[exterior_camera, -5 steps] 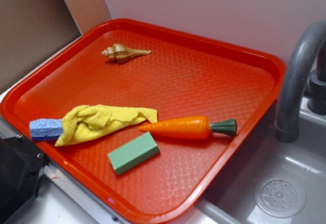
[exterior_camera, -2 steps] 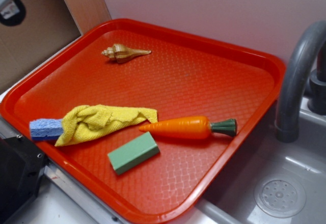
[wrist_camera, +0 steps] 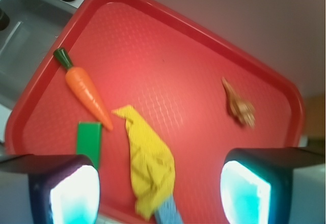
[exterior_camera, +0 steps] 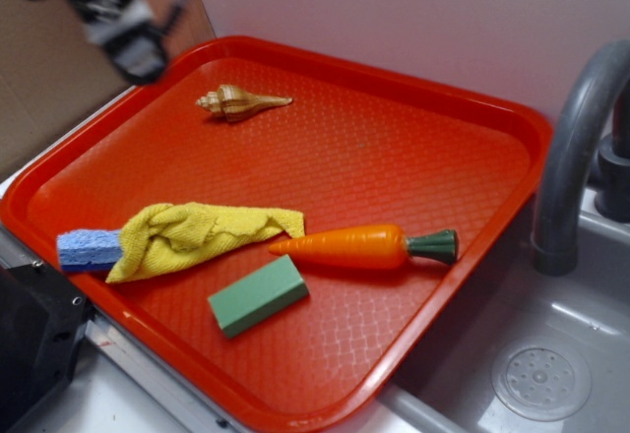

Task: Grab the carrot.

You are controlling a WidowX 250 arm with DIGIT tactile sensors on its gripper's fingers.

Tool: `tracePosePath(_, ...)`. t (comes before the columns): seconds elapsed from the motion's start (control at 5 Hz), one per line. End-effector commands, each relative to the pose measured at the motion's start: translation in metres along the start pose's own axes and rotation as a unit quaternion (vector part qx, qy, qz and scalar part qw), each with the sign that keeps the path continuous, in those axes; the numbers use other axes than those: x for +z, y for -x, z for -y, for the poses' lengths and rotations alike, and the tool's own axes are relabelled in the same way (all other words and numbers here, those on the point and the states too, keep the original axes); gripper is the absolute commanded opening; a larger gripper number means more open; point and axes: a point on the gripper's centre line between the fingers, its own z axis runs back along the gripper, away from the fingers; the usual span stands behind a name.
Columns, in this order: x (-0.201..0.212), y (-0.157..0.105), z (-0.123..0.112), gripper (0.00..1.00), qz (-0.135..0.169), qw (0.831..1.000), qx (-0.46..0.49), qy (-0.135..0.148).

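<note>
The orange carrot (exterior_camera: pixel 349 247) lies flat on the red tray (exterior_camera: pixel 443 148), its point toward the yellow cloth and its dark green stem toward the tray's right rim. In the wrist view the carrot (wrist_camera: pixel 87 91) lies at the upper left, far from the fingers. My gripper (exterior_camera: pixel 126 34) hangs blurred high over the tray's far left corner, well away from the carrot. In the wrist view the gripper (wrist_camera: pixel 160 193) is open, its two fingers wide apart with nothing between them.
A yellow cloth (exterior_camera: pixel 202 233) partly covers a blue sponge (exterior_camera: pixel 87 250) at the tray's left. A green block (exterior_camera: pixel 258 294) lies just in front of the carrot. A seashell (exterior_camera: pixel 239 102) rests near the far rim. A grey sink (exterior_camera: pixel 536 379) and faucet (exterior_camera: pixel 576 148) stand to the right.
My gripper has come into view at the upper left and moved right and down toward the tray. Everything on the tray has stayed put.
</note>
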Motion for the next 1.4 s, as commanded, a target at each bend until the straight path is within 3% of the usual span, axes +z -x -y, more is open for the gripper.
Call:
tracePosePath(0.0, -0.027, -0.036, 0.035, 1.00, 0.057, 0.991, -0.101, 0.062)
tracePosePath(0.2, -0.055, -0.041, 0.060, 1.00, 0.066, 0.980, -0.151, 0.115)
tracePosePath(1.0, -0.132, -0.042, 0.103, 1.00, -0.046, 0.973, -0.204, 0.093)
tracePosePath(1.2, -0.141, -0.043, 0.107, 1.00, -0.053, 0.971, -0.213, 0.096)
